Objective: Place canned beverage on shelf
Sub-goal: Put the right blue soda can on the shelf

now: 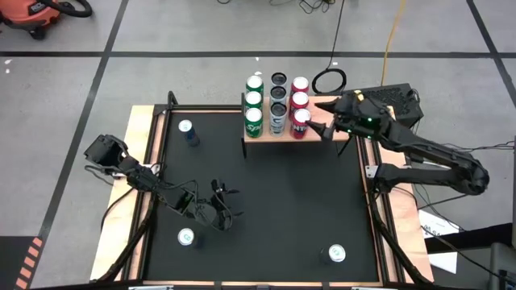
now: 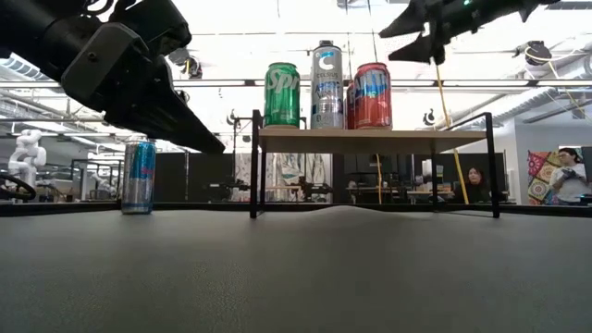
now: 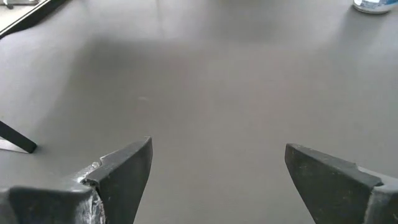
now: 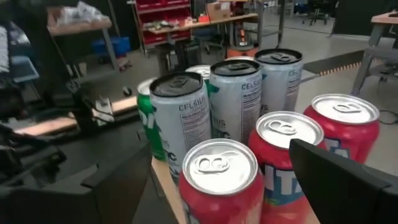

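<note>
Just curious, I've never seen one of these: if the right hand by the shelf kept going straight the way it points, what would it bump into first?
Probably the nearest red can. The right hand is open beside the shelf, pointing at the row of red cans, though it may sit slightly above their tops.

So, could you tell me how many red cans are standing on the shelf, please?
3: the red cans stand in one column at the right end of the shelf: front, middle, back.
</note>
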Robot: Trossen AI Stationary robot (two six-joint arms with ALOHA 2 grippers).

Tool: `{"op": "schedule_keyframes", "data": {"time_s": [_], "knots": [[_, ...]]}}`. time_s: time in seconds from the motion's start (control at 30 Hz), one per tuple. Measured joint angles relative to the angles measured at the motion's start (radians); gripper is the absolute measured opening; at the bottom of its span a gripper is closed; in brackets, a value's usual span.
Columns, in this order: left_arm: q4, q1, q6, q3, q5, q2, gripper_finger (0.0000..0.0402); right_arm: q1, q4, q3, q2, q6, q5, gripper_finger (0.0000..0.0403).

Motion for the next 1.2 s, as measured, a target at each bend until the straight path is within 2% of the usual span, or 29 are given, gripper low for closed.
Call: {"op": "schedule_keyframes", "data": {"time_s": [0.23,0.4,0.7,0.9,1.2], "knots": [[0.035,0.004,0.002,0.0,-0.027,0.0,0.0371,0.077,-0.088,0.0,-0.084,0.029,0.002,0.0365],[0.063,0.021,0.029,0.0,-0.027,0.0,0.0371,0.224,-0.174,-0.001,-0.083,0.044,0.007,0.035],[0.067,0.076,0.028,0.0,0.002,0.0,0.0371,0.546,-0.178,-0.077,-0.036,0.14,0.193,0.0317],[0.067,0.08,0.027,0.0,0.008,0.0,0.0371,0.712,-0.181,-0.09,0.026,0.265,0.271,0.0315],[0.067,0.088,0.032,0.0,0.009,0.0,0.0371,0.917,-0.156,-0.077,0.216,0.523,0.342,0.0315]]}}
